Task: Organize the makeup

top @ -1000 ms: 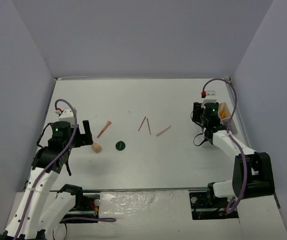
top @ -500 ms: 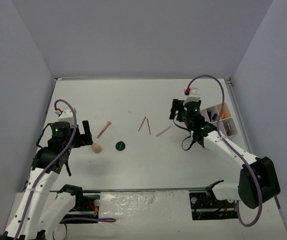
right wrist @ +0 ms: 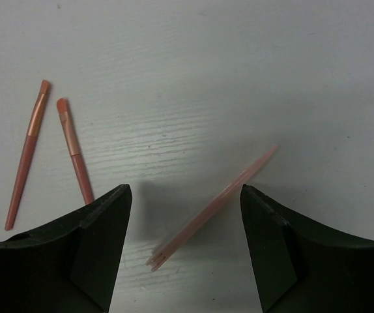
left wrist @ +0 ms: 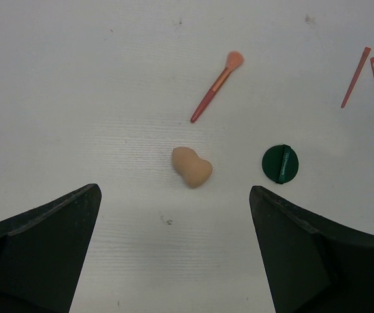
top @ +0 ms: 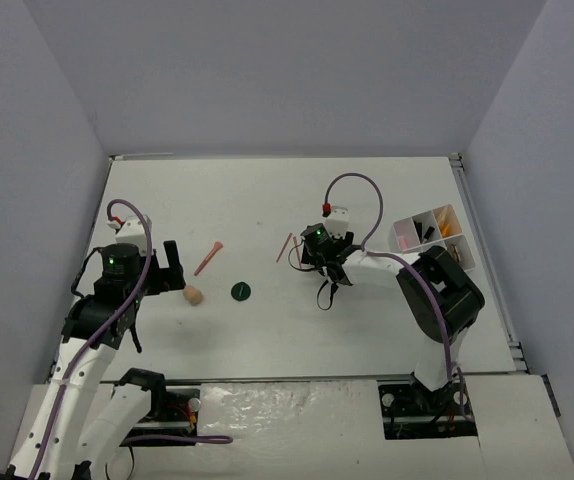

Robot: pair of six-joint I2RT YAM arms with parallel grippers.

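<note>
1. Position. The pink stick (right wrist: 216, 205) lies flat on the table (right wrist: 317, 78). It runs diagonally, and its lower end sits between the right jaws. Two thin makeup brushes (right wrist: 75, 150) lie just beside it on the left, apart from it and from each other. The white tray (top: 429, 213) stands well apart, near the right edge of the table.

2. Jaw state. The right jaws stand open on either side of the stick and grip nothing. The left jaws are spread wide and empty above the beige sponge (left wrist: 191, 167). The dark-green disc (left wrist: 280, 163) and an orange-tipped brush (left wrist: 216, 88) lie near the sponge.

3. Handling, judged. The stick looks thin, stiff and very light, with a smooth surface that is likely to slip. It sits low against the table, so the jaws must come right down to the surface to catch it. Its near end appears layered; I cannot tell whether it is one piece or several.

4. Grip point, judged. Take hold near mid-length so the stick stays level when lifted. Because it lies oblique to the closing line, it may pivot or skate sideways as the jaws close. Squaring the wrist to it first should reduce that risk.

5. The sponge looks soft and will compress. Its narrow waist is the natural grip point.
</note>
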